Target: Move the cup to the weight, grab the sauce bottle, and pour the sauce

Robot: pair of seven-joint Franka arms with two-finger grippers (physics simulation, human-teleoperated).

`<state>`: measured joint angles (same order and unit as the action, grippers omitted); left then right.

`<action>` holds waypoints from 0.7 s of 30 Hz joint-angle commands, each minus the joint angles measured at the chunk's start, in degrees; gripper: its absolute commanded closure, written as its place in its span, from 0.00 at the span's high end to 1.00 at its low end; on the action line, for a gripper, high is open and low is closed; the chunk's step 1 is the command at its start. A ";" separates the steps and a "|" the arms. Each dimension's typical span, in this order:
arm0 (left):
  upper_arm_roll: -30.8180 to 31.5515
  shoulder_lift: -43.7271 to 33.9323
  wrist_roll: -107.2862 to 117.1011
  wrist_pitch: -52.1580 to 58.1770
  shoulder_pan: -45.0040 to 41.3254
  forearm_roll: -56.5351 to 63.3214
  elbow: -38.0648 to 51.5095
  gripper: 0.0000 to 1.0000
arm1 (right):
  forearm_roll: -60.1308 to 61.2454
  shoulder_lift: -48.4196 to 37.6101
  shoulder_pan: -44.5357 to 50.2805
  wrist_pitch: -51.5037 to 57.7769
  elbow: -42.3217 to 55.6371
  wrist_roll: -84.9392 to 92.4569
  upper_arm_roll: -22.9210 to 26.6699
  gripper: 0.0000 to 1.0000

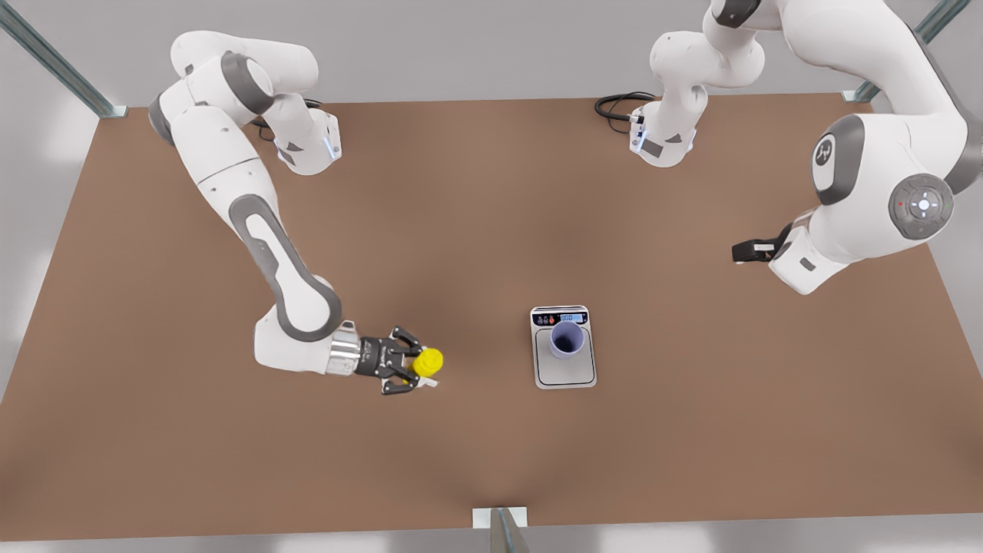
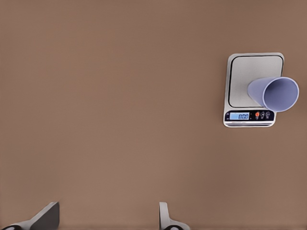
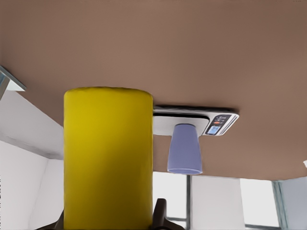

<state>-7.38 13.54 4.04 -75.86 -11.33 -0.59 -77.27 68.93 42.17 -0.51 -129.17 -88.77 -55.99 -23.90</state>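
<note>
Cup (image 1: 567, 339): upright on the scale (image 1: 564, 372), on the plate's part nearest the display strip, just right of centre in the front view. Mouth open, facing up. Also in my left wrist view (image 2: 274, 94) and right wrist view (image 3: 184, 149).
Scale: flat on the table (image 1: 491, 230), display lit; seen too at (image 2: 253, 89) and (image 3: 201, 122).
Bottle (image 1: 427, 362): yellow, lower left of centre in the front view, between my right fingers, well apart from scale + cup. Looms big in the right wrist view (image 3: 108, 158), scale and cup beyond it.
Right gripper (image 1: 410, 362): on the arm at the front view's left, reaching sideways low over the table; fingers closed against the bottle's sides, one each side. Can't tell if the bottle's base touches the table.
Left gripper (image 2: 108, 218): on the arm at the front view's right, held high, well away from the scale. Fingers spread wide, nothing between them, bare table under. That arm waits.
Cable (image 1: 620, 104): black loop by the arm base at the upper right of the front view.
</note>
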 commanded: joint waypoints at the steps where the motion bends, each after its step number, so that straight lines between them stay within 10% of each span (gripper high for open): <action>1: 0.00 0.00 0.00 0.01 -0.01 0.07 -0.08 1.00 | 2.61 0.02 -0.81 -0.91 -0.97 2.11 -0.18 0.24; 21: 0.00 0.17 0.09 0.71 -0.18 0.42 -0.08 1.00 | 8.15 11.00 -10.30 24.76 -4.49 16.35 4.65 0.24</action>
<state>-7.38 13.71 4.13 -75.15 -11.53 -0.20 -77.35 72.88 53.81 -10.84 -102.18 -93.00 -39.76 -19.17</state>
